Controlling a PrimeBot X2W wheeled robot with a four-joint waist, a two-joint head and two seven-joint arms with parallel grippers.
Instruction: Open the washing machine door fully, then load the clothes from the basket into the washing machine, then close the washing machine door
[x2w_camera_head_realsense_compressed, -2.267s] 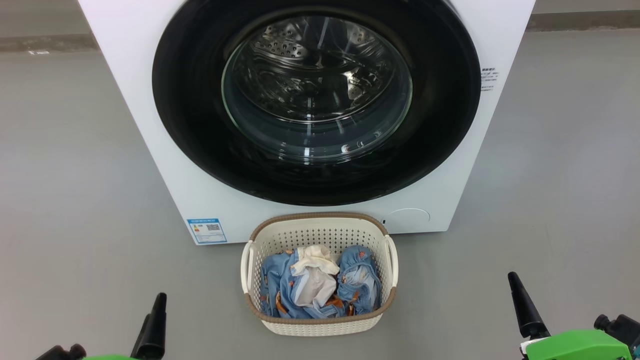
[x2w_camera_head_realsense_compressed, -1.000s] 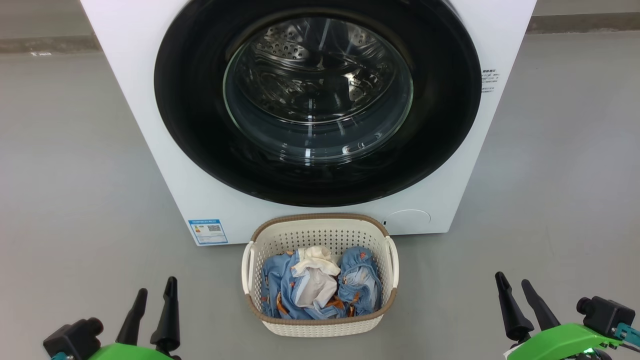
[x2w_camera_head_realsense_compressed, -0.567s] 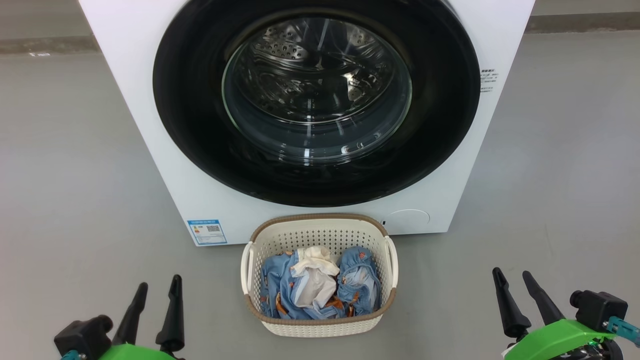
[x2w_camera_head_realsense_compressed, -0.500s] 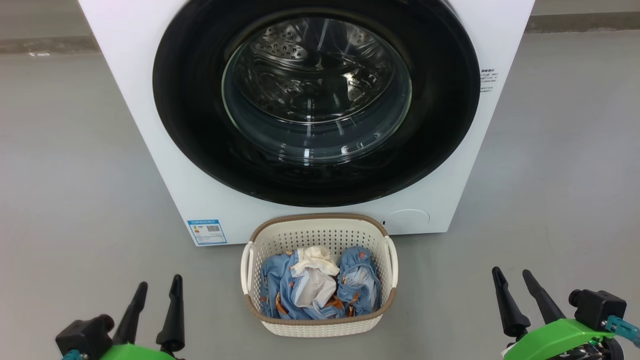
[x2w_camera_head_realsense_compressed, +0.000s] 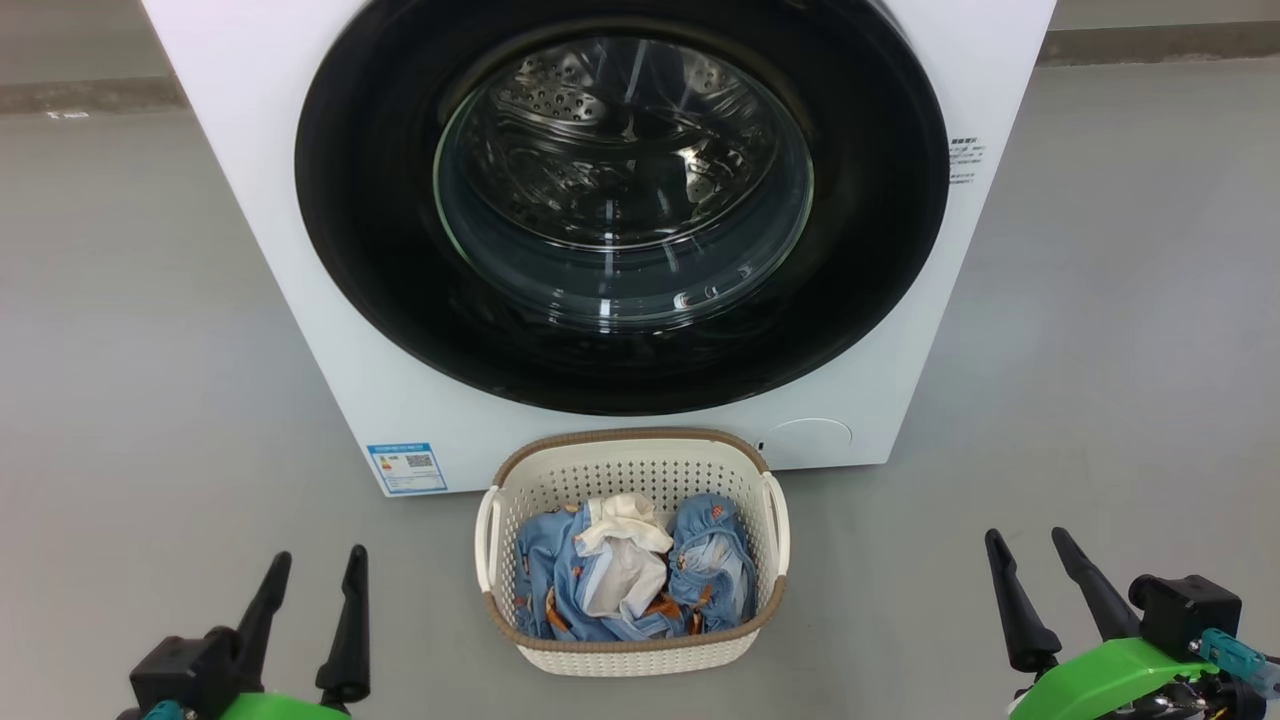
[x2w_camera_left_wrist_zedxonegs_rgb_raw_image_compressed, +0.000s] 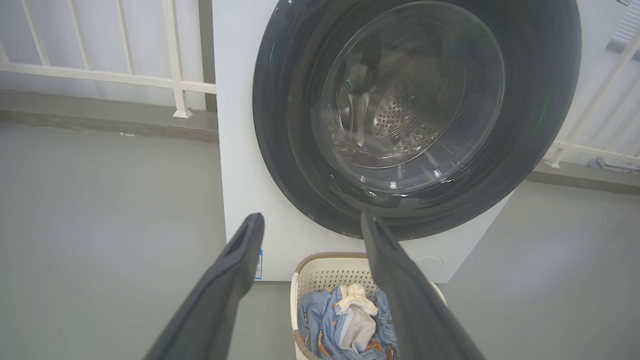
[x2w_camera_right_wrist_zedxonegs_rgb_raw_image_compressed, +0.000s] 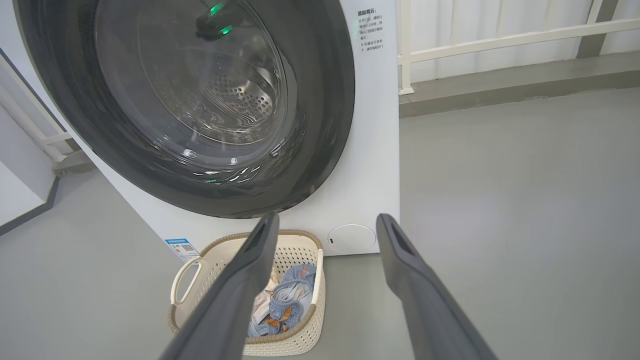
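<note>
Left end effector (x2w_camera_head_realsense_compressed: 320, 555) and right end effector (x2w_camera_head_realsense_compressed: 1024, 535) both gape wide, holding nothing. The washing machine door (x2w_camera_head_realsense_compressed: 620, 190) looks shut, so I'd hook its rim and swing wide.

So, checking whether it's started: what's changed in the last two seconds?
Both jaws rolled: the left fingers and right fingers now show in pairs, open, empty. The glossy black round door stayed shut; the blue and cream clothes stayed in the cream perforated basket.
</note>
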